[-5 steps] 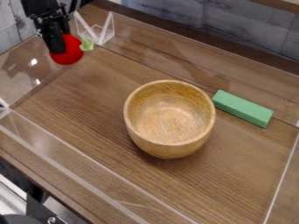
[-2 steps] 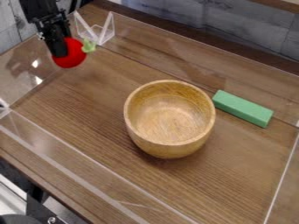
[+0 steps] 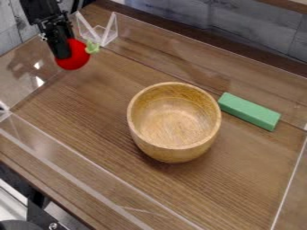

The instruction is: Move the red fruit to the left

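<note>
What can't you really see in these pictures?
- Whether the red fruit touches the table: too small and blurred in the camera view.
- The end effector's tips: blurred, and partly hidden by the red fruit in the camera view.
- The rest of the robot arm: cut off by the camera view's edge.
- The underside of the wooden bowl: hidden by the bowl itself in the camera view.

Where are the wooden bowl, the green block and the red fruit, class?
Wooden bowl (image 3: 142, 128): camera view, on its left rim.
Green block (image 3: 249, 110): camera view, middle of its top face.
Red fruit (image 3: 72, 59): camera view, on its red body.
</note>
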### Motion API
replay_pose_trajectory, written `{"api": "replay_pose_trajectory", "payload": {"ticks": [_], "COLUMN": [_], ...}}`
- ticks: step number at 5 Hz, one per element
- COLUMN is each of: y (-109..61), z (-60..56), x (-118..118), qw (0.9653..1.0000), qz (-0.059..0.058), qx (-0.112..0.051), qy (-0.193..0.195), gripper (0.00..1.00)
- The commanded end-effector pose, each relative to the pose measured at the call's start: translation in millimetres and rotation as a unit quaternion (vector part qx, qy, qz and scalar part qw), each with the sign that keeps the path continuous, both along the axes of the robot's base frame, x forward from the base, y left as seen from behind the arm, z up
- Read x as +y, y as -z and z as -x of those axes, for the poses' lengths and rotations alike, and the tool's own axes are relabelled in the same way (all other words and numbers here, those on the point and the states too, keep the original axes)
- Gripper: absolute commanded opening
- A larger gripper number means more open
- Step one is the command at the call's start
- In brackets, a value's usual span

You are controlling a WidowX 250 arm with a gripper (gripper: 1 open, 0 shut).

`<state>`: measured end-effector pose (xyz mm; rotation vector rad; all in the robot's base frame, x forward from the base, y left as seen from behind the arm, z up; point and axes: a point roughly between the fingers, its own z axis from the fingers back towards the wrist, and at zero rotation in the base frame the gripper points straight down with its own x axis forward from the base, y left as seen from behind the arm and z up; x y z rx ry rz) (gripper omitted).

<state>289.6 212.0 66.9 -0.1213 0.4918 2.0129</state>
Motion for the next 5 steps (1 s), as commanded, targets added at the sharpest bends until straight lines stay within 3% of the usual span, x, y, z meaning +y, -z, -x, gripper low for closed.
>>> {"api": "replay_pose_trajectory", "payload": {"ticks": [1,5], "y": [-17.7,-19.7], "z": [-3.8,-4.0], "x": [8.9,7.5], "qw": [0.9996,0.9994], "qz": [-0.012,0.023], "qx": [-0.022,-0.013], "qy": [-0.012,-0.024], "gripper": [0.0,0.0]}}
